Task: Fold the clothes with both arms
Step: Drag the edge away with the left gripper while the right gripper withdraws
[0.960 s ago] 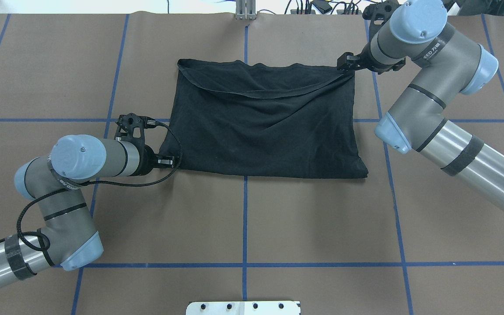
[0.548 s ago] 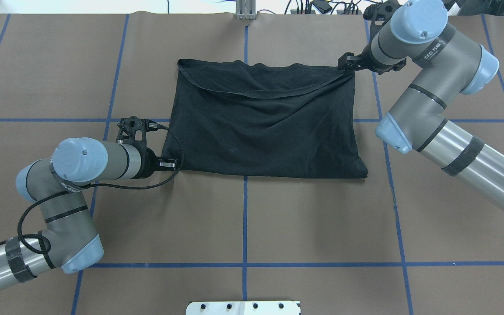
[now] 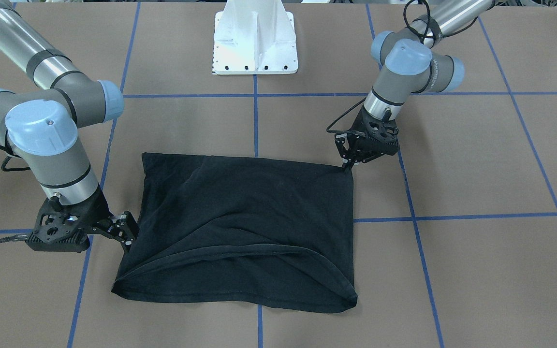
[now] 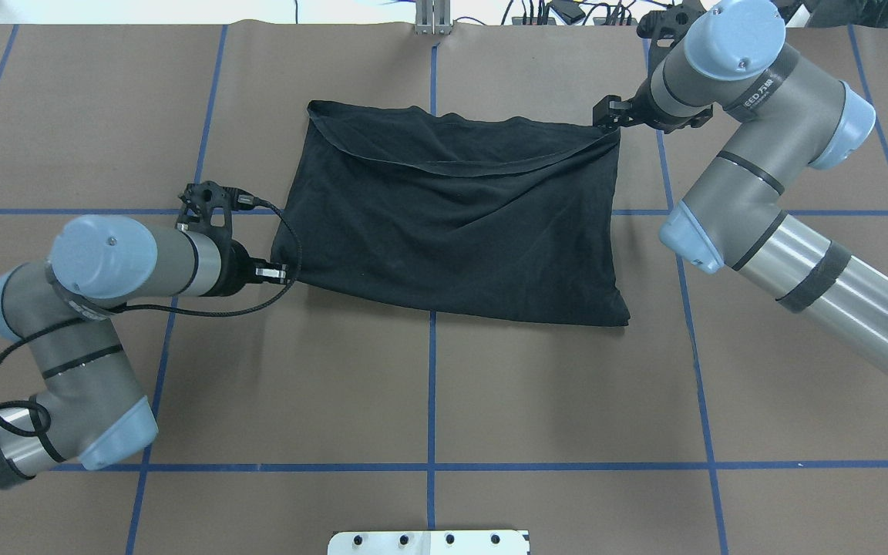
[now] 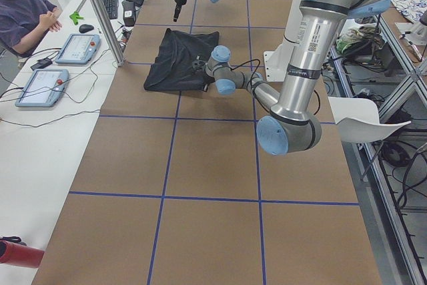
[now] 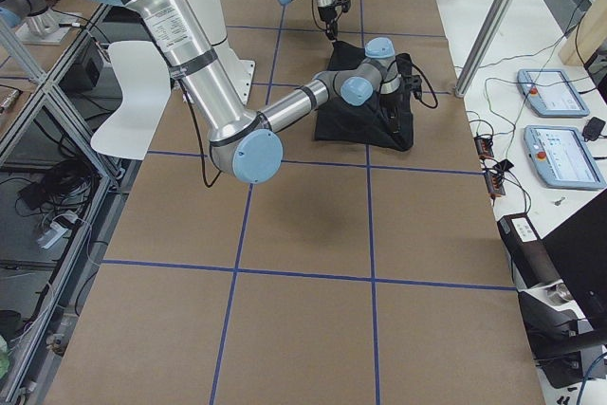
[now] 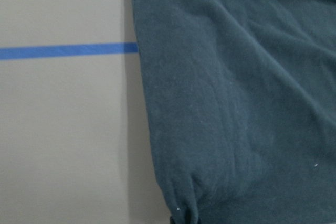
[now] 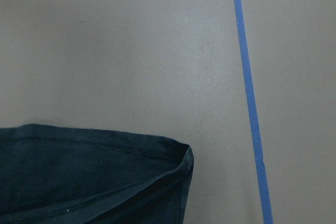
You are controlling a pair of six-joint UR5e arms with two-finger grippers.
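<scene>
shows a black t-shirt (image 4: 452,223) folded into a rough rectangle on the brown table cover (image 4: 567,401), straight out from the white pedestal base (image 3: 255,43) and astride the blue tape line (image 4: 432,385) running away from that base. shows only plain black cloth facing up, with a curved hem sweeping along the edge farthest from the base and soft creases across the middle. finds the left gripper (image 4: 280,273) at the shirt corner nearest the base on the robot's left, fingers pinched tight on that corner, with the cloth bunched into a small pucker there in the left wrist view. finds the right gripper (image 4: 612,117) at the diagonal corner, farthest from the base on the robot's right, open above the hem there. puts the left arm (image 4: 136,258) low and nearly level, closer to the base than the right arm (image 4: 752,139). leaves the other three corners lying loose on the cover.
</scene>
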